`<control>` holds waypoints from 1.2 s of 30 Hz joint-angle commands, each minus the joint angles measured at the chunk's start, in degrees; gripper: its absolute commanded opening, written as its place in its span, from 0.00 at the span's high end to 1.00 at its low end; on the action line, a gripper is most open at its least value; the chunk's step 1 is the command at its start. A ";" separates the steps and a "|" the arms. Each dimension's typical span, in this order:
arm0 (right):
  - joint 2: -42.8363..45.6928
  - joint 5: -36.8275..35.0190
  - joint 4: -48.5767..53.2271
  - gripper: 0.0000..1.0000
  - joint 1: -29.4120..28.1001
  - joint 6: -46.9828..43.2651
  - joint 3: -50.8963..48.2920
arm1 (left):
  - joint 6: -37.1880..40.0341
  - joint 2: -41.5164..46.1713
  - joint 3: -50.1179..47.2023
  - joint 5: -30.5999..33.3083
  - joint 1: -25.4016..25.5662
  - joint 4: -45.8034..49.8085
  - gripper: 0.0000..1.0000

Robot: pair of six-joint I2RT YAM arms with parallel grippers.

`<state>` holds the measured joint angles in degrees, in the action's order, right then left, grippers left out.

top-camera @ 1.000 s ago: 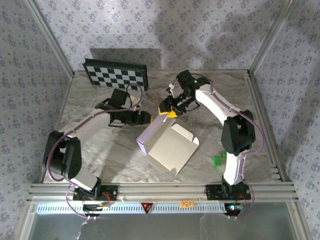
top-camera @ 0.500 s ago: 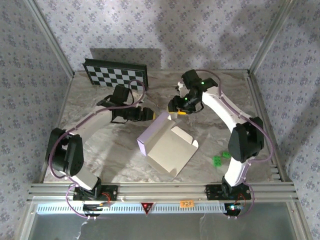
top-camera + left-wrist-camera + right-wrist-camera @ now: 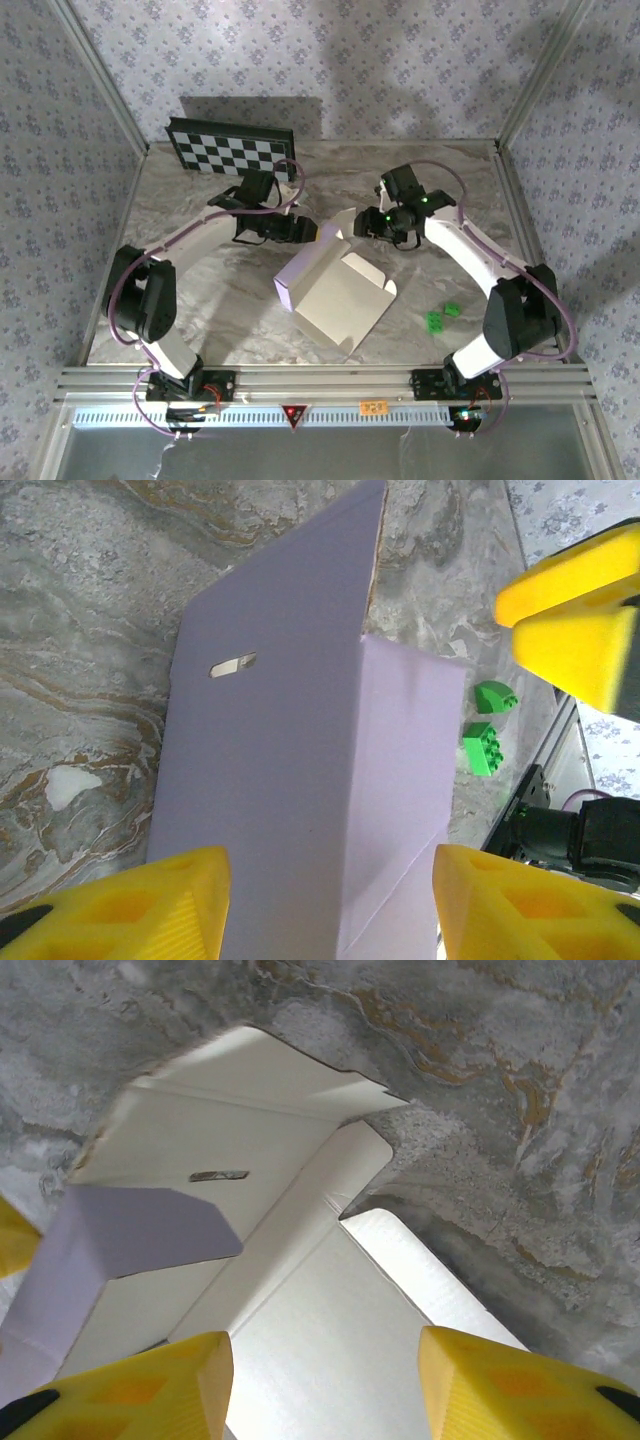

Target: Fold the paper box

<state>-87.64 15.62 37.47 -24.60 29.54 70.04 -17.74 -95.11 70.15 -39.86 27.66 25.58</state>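
The paper box [image 3: 340, 295] lies partly folded mid-table, its pale-lavender wall [image 3: 303, 265] standing along the left and its white panels spread to the right. My left gripper [image 3: 320, 232] hovers open at the box's far corner. In the left wrist view its yellow fingers [image 3: 120, 900] straddle the lavender outer wall [image 3: 270, 740], which has a small slot. My right gripper [image 3: 362, 224] is open just beyond the far edge. Its fingers [image 3: 530, 1385] frame the white inside [image 3: 330, 1340] and a lavender flap [image 3: 130, 1240], touching nothing.
Two green bricks [image 3: 440, 316] lie right of the box, also in the left wrist view [image 3: 488, 730]. A black-and-white checkerboard panel [image 3: 232, 150] leans at the back left. Aluminium frame posts and patterned walls surround the marble table [image 3: 200, 290].
My left gripper has moved right, up to the box's far corner. My right gripper has drawn back to the right and its arm has swung outward. The box has hardly moved.
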 commanded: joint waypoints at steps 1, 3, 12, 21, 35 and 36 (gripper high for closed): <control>-0.28 3.12 -5.86 0.47 0.12 3.91 -3.98 | 1.52 -1.49 1.13 0.64 0.02 1.31 0.46; -0.47 5.15 -9.21 0.47 0.04 5.19 -6.21 | 1.56 -1.65 0.87 1.26 0.02 1.26 0.49; -4.61 7.05 -19.43 0.51 -0.59 8.37 -11.01 | 1.21 -1.75 -1.02 1.89 -0.38 0.54 0.63; -10.03 8.11 -25.98 0.54 -1.67 10.94 -10.93 | 0.08 -0.47 -2.95 1.63 -2.00 -1.44 0.67; -15.26 6.34 -29.83 0.51 -1.74 14.51 -10.28 | 1.32 -0.03 -3.78 0.61 -4.38 -1.28 0.69; -15.45 6.03 -30.02 0.51 -1.75 14.82 -10.27 | 1.46 -0.08 -3.79 0.49 -4.48 -1.31 0.69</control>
<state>-102.13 22.81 8.51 -26.46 42.65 59.37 -17.58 -95.64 67.77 -40.93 23.33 21.17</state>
